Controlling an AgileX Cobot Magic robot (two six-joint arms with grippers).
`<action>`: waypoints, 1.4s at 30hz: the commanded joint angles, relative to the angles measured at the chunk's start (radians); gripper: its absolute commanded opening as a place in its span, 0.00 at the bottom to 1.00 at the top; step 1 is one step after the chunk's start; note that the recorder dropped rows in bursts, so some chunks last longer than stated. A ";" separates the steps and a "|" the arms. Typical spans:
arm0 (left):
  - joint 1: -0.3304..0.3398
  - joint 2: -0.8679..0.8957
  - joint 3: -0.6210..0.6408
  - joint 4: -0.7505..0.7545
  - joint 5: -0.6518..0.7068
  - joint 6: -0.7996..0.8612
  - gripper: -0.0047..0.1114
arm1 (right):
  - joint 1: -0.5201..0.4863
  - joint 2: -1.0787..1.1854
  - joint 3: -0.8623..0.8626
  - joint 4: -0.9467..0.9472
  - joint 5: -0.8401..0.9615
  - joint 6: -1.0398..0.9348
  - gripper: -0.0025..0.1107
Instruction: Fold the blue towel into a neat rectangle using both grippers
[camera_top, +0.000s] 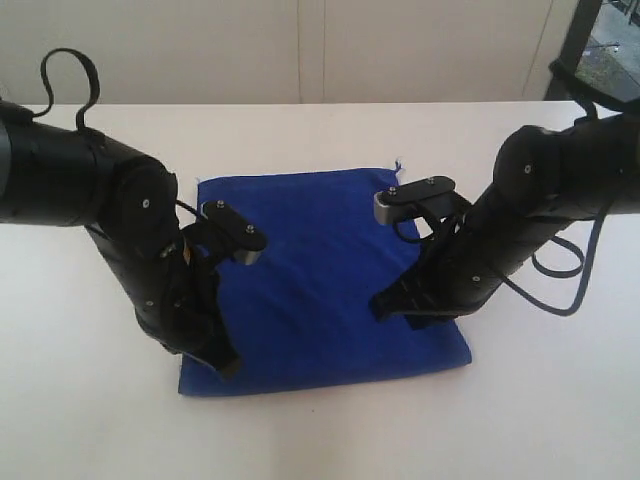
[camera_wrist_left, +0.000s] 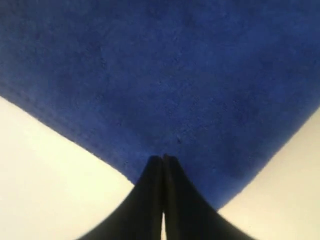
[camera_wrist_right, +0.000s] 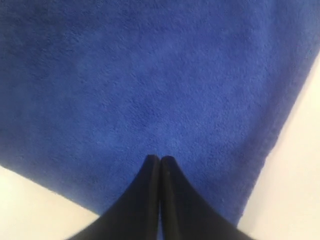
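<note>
Exterior view | arms bent down | left end effector (camera_wrist_left: 163, 159), right end effector (camera_wrist_right: 160, 158) closed | tips on blue towel (camera_top: 320, 270)

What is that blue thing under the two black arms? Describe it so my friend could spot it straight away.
Find the white table. At its middle, between the black left arm and right arm, lies the blue towel, spread flat. It is the only soft, coloured thing there: deep blue against white and black.
</note>
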 joint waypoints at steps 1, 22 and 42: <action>-0.007 -0.009 0.071 -0.005 -0.026 -0.013 0.04 | 0.004 -0.010 0.028 -0.010 -0.053 0.018 0.02; -0.007 -0.009 0.163 0.293 -0.065 0.003 0.04 | 0.004 -0.069 0.028 -0.010 -0.073 0.018 0.02; -0.013 -0.147 0.117 0.037 0.004 0.055 0.04 | 0.091 -0.167 0.076 0.019 0.028 0.096 0.02</action>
